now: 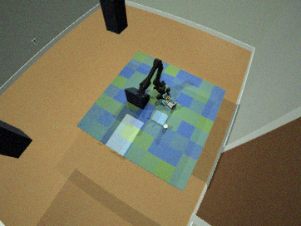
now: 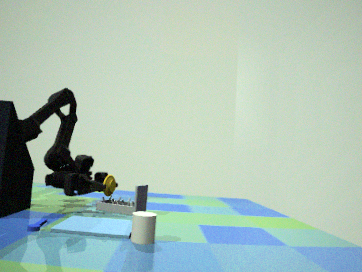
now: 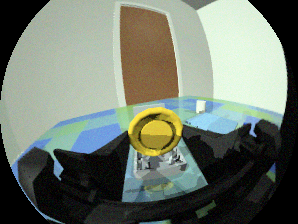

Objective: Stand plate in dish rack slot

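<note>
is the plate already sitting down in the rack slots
No, in the exterior view the yellow plate is held in the gripper, in the air above the dish rack, not touching its rails.

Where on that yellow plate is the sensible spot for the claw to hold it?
By the rim, as now: the fingers hold the plate's edge at two opposite sides, so the thin disc stands on edge above the dish rack. The fingers can grip it from both sides there, and the lower rim stays free to drop between the rails.
</note>
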### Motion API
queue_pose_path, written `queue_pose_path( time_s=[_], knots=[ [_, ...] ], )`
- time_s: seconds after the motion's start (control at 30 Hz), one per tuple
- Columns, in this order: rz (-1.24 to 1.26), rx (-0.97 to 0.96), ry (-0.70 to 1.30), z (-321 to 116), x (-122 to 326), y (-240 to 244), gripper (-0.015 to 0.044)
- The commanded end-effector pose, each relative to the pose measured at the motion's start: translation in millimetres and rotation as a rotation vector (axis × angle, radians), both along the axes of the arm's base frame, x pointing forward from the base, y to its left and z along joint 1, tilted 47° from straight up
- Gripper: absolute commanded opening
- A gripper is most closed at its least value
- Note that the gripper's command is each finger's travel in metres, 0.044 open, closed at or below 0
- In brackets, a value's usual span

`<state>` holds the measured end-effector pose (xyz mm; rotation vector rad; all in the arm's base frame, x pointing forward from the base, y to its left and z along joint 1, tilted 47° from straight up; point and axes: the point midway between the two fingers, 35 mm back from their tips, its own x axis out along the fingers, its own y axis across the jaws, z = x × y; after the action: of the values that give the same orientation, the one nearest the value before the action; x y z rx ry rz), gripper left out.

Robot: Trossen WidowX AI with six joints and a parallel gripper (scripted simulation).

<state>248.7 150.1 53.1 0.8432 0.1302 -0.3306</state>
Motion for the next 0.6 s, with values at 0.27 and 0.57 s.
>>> queue_pose_path(
  time_s=[0.27,0.57],
  knots=[
    [0.0,0.0,-0.001,-6.2,11.6,-1.7,0.0],
    [0.007,0.008,0.0,-13.6,11.1,8.8,0.0]
  ],
)
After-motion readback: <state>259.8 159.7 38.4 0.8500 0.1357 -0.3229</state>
